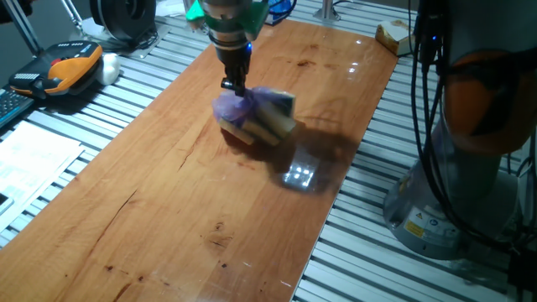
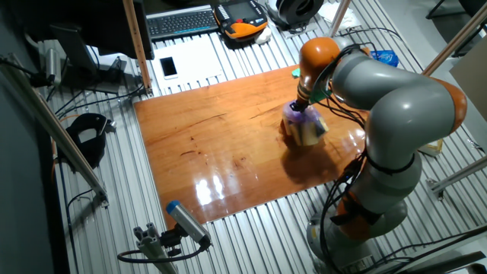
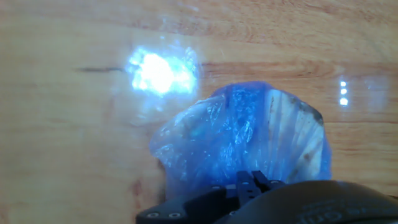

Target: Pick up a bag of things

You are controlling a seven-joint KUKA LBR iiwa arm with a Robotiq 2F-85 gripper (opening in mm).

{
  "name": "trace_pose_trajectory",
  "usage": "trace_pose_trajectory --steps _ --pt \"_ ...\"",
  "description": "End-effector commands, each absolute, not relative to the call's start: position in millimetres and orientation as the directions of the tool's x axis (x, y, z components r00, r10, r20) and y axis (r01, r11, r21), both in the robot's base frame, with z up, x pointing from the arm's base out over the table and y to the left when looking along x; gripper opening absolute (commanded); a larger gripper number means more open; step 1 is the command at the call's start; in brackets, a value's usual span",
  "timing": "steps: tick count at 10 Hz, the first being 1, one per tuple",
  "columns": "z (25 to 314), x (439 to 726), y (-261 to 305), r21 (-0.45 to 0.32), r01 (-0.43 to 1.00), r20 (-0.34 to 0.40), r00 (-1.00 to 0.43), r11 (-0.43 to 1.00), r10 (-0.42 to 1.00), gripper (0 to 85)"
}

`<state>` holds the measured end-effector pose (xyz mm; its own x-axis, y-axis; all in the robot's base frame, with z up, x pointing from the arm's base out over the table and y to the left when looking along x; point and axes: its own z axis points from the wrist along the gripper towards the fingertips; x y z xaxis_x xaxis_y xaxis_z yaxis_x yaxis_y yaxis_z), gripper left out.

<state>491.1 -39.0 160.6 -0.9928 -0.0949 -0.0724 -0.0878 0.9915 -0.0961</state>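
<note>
The bag of things (image 1: 254,111) is a crinkly lilac plastic bag with a tan block inside, at the far middle of the wooden board (image 1: 168,210). My gripper (image 1: 234,85) comes straight down on it and is shut on the bunched top of the bag. In the other fixed view the bag (image 2: 305,126) hangs just under the gripper (image 2: 299,107). The hand view shows the bag (image 3: 249,137) bluish and translucent, with the fingertips (image 3: 244,184) pinched together on its neck. Whether the bag's bottom still touches the board I cannot tell.
An orange and black pendant (image 1: 71,67) lies off the board at the far left. A small tan box (image 1: 393,35) sits beyond the far right corner. A keyboard (image 2: 183,21), a phone (image 2: 168,67) and a blue-and-white packet (image 2: 383,55) lie off the board. The robot base (image 2: 365,221) stands beside it.
</note>
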Motion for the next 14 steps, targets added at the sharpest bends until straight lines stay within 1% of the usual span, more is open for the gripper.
trace_pose_trajectory --steps 1,2,3,4,5,6,7,8,9,12,14 --pt "161 491 -39 -0.076 -0.058 -0.077 -0.995 0.995 -0.064 0.0" --pt "161 491 -39 -0.065 -0.036 -0.069 -0.997 0.997 -0.04 0.0" --pt "161 491 -39 -0.055 -0.028 -0.005 -1.0 0.998 -0.028 0.0" --pt "161 491 -39 -0.02 -0.046 0.063 -0.997 0.999 -0.045 0.0" --pt "161 491 -39 -0.009 -0.051 0.104 -0.993 0.999 -0.05 0.0" --pt "161 491 -39 -0.027 -0.034 0.106 -0.994 0.999 -0.031 0.0" --pt "161 491 -39 -0.026 -0.026 0.121 -0.992 0.999 -0.023 0.0" --pt "161 491 -39 0.026 -0.011 0.178 -0.984 1.0 -0.016 0.0" --pt "164 492 -38 0.049 -0.002 0.203 -0.979 0.999 -0.012 0.0" --pt "208 507 -29 0.032 0.019 0.218 -0.976 0.999 0.011 0.0" --pt "235 515 -33 0.017 0.011 0.19 -0.982 1.0 0.008 0.0"
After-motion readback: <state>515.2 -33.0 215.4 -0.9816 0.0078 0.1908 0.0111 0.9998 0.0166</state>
